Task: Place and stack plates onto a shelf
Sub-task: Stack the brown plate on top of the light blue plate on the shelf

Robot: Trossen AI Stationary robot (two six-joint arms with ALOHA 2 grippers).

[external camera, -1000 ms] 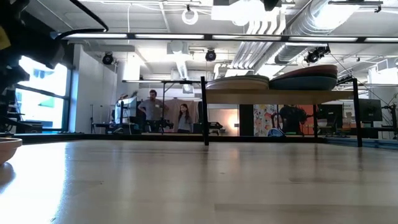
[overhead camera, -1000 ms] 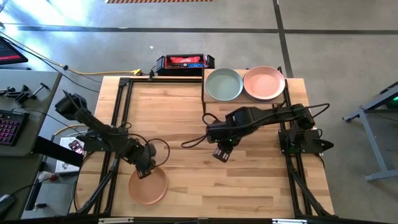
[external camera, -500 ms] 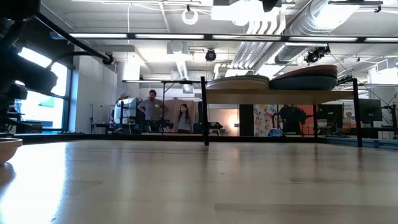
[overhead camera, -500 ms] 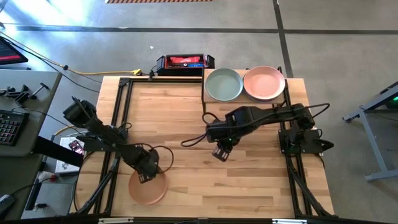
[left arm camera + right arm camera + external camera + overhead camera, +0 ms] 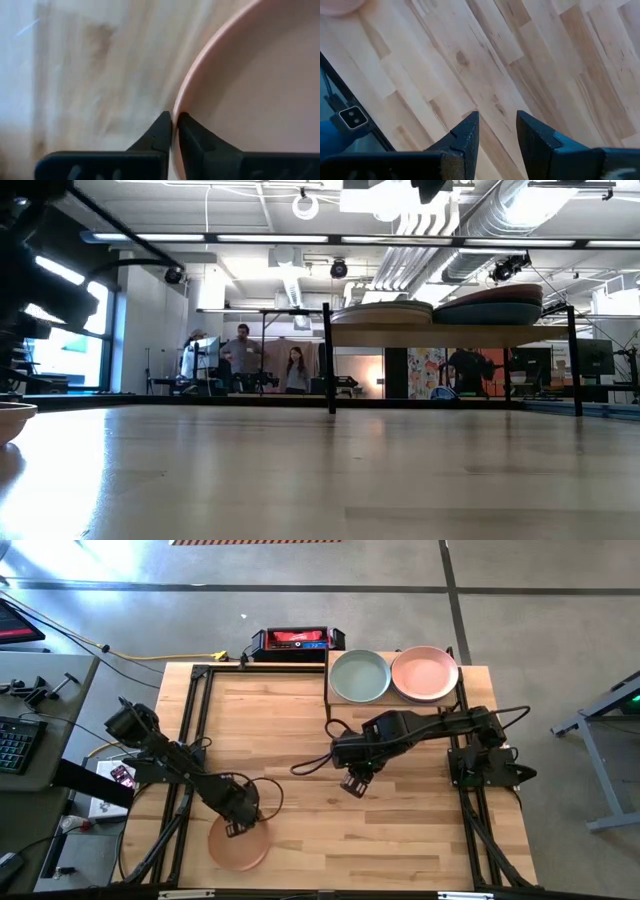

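While the right arm is being kept idle over the middle of the tabletop [image 5: 300, 720], the action is being played out at about seven o'clock, where the peach plate [image 5: 238, 841] is lying flat near the front-left corner. The left gripper [image 5: 240, 819] is now being clamped on that plate's rim: in the left wrist view its two dark fingertips [image 5: 162, 127] are being pressed together with the thin raised edge of the plate [image 5: 260, 95] pinched between them. A second ago those jaws were being held wide above the rim; now they are being drawn shut on it, so the pick-up looks secured and a lift is probably being set up next.

Moving across to the centre, the right gripper [image 5: 356, 783] is being held well above bare wood, jaws parted and nothing between them, as the right wrist view is showing [image 5: 495, 130].

Further round at one o'clock, the shelf [image 5: 330, 680] is being occupied by two stacks side by side, a sage green plate [image 5: 359, 676] topping one and a pink plate [image 5: 424, 673] topping the other. By that count, the peach plate is looking like the last one being brought in.
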